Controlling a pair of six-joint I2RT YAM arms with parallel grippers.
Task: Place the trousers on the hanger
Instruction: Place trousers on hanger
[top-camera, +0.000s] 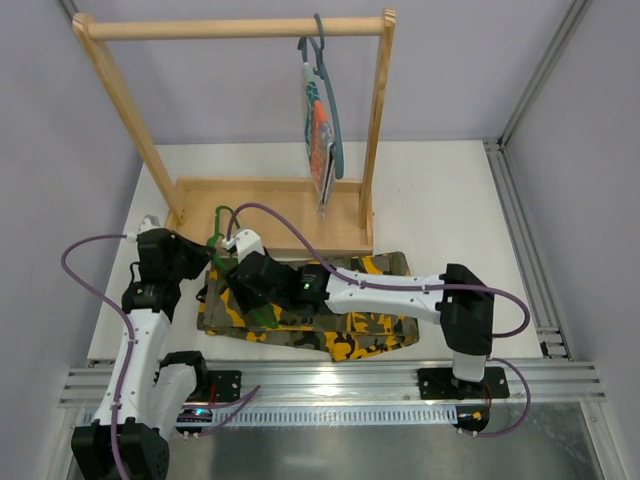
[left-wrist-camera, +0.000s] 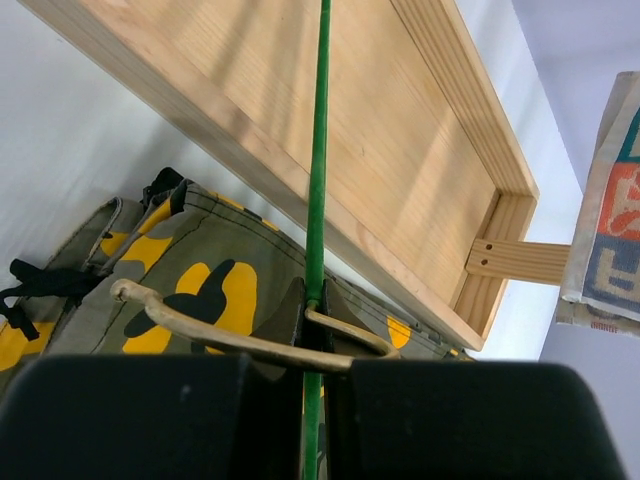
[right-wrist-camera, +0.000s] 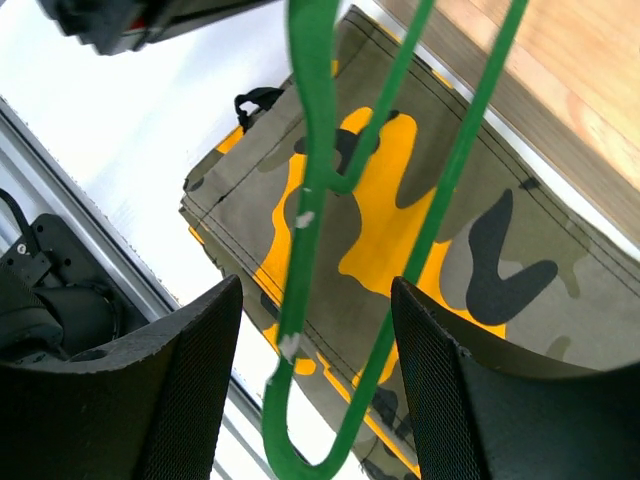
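While the left tool (left-wrist-camera: 313, 340) pinches the hanger (left-wrist-camera: 319, 150), the right tool (right-wrist-camera: 315, 300) gapes around it above the trousers (right-wrist-camera: 520, 280).

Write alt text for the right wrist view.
A bright green plastic hanger passes between the open fingers of the right gripper, above olive, black and yellow-orange camouflage fabric trousers on a white table beside a wooden tray.
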